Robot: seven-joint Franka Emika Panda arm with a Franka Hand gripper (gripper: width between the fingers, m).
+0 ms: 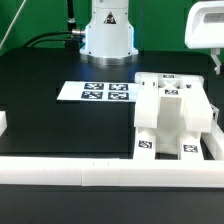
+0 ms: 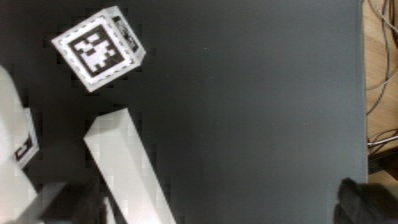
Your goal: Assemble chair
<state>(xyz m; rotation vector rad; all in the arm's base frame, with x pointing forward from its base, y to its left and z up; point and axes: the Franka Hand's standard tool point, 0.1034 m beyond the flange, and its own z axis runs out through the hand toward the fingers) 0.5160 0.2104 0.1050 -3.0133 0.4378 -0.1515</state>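
One hand (image 2: 205,200) (spread wide, empty) above the black table (image 2: 240,100)

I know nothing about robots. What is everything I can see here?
table: one, black, under everything.
chair: one, white, tagged, assembled, on the table at the exterior view's right.
marker board: one, white with black tags, flat on the table.
border rails: at least two, white, on the table, in from its edges.
white bar: one, lying on the table in the wrist view; which piece, unclear.
white object: one, far corner at the exterior view's right; too cropped to identify.
cables: several, dark, behind the table.
robot base: one, white, at the table's far edge.
gripper: one, dark fingers, open, empty, above bare table.
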